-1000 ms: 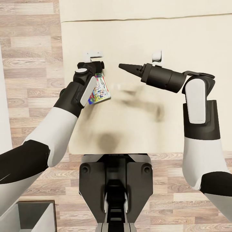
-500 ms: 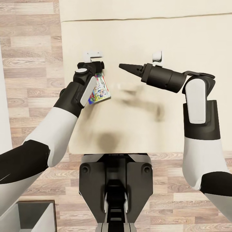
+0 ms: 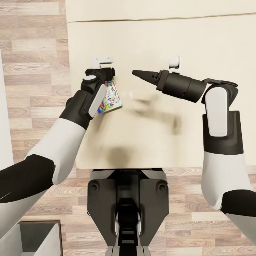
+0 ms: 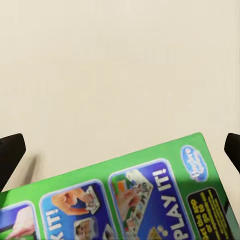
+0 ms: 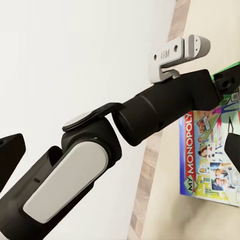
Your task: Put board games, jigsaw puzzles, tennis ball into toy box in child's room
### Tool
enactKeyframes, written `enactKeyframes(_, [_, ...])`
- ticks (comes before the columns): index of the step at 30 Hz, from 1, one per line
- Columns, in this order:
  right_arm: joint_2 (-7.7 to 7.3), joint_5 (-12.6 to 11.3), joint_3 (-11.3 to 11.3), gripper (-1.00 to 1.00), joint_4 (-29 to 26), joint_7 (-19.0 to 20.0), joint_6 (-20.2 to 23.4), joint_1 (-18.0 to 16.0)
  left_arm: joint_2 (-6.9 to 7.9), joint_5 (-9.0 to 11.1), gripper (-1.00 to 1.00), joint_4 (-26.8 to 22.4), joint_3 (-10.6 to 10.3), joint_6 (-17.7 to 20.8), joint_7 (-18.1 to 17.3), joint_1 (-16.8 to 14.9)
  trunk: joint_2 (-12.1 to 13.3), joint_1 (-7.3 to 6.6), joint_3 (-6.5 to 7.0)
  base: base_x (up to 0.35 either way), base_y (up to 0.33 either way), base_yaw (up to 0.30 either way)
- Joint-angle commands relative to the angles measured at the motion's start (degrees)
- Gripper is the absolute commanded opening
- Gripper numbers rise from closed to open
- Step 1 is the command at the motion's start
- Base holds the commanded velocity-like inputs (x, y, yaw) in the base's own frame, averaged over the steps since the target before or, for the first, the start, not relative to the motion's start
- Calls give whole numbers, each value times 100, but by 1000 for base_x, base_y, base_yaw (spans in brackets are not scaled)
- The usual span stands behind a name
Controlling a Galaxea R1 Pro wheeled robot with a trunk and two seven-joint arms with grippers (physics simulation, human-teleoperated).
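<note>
Mostly hidden: the left gripper (image 3: 111, 75) sits under its own wrist in the head view, so the jaws' grip on the board game (image 3: 111, 96) cannot be read there; the box hangs from that hand, tilted, above the bed (image 3: 160, 42).
Cut off: the left wrist view catches just one green-edged corner of the board game (image 4: 130, 192), with "PLAY IT!" legible and the other lettering clipped.
Hard to tell: in the left wrist view the dark fingertips (image 4: 10, 152) stand at either edge of the picture, with the box lying between them; contact itself is out of sight.
Right gripper (image 3: 142, 75): its fingers stand wide open, holding nothing, well apart from the box.
Right wrist view: left arm (image 5: 125, 130) crosses the picture; board game (image 5: 210, 160) printed "MY MONOPOLY".
Counts: one board game, two arms.
Surface: cream mattress, bare, with a seam near the far edge.
Room: wood-plank floor (image 3: 32, 53) beside and before the bed; a grey corner (image 3: 39, 236) low by the left arm, unclear what.
</note>
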Motion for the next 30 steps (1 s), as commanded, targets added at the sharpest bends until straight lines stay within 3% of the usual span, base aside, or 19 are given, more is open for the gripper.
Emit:
enactKeyframes(1, [-3, 46, -1, 100, 0, 47, 10, -2, 0, 55, 100, -6, -11, 13, 46, -3, -9, 4, -6, -1, 0, 0])
enactKeyframes(30, [-3, 48, -5, 100, 1, -121, 10, 7, 0, 60, 100, -18, -14, 34, 52, -3, -9, 4, -6, -59, 0, 0])
